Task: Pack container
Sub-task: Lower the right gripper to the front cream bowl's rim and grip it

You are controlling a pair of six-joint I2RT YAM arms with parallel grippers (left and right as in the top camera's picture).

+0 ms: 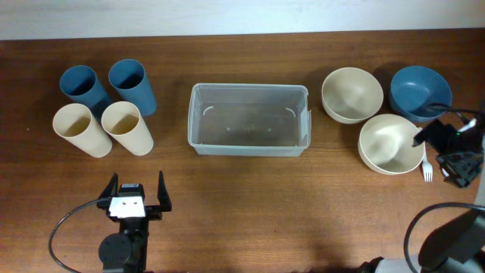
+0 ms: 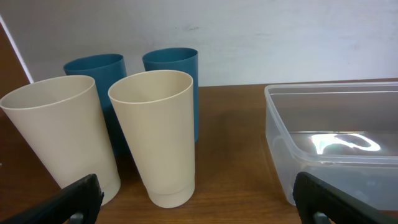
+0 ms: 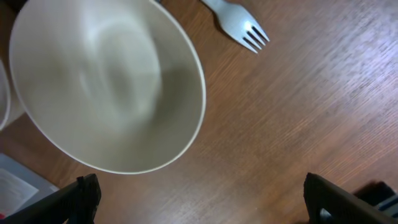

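Container (image 1: 248, 121) sits in the middle of the worktop (image 1: 250, 216), a bit closer to the far edge than to the near edge. It is see-through and has nothing in it. So the packing has not started, as far as I can tell. All of the job is left to do.

The things that could go in are all outside it. By the left edge stand two blue cups (image 1: 130, 80) and two cream cups (image 1: 125, 125), all upright. By the right edge are two cream bowls (image 1: 352, 95) and one blue bowl (image 1: 419, 91). A small white fork (image 1: 428, 171) lies near the right edge too, just beside the nearer cream bowl (image 1: 390, 142).

The left gripper (image 1: 137, 191) is by the near edge, toward the near left corner. Its fingers are spread wide and hold nothing. From it, the container is farther back and off to the right, well apart. The cream cups are closer to it than the container is.

The right gripper (image 3: 202, 202) is over by the right edge, above the spot where the nearer cream bowl and the fork lie. Its fingers are spread wide too, and they hold nothing. The container is well apart from it, toward the left, with the nearer cream bowl between them.

I think a cup or a bowl has to be picked up next and put inside.
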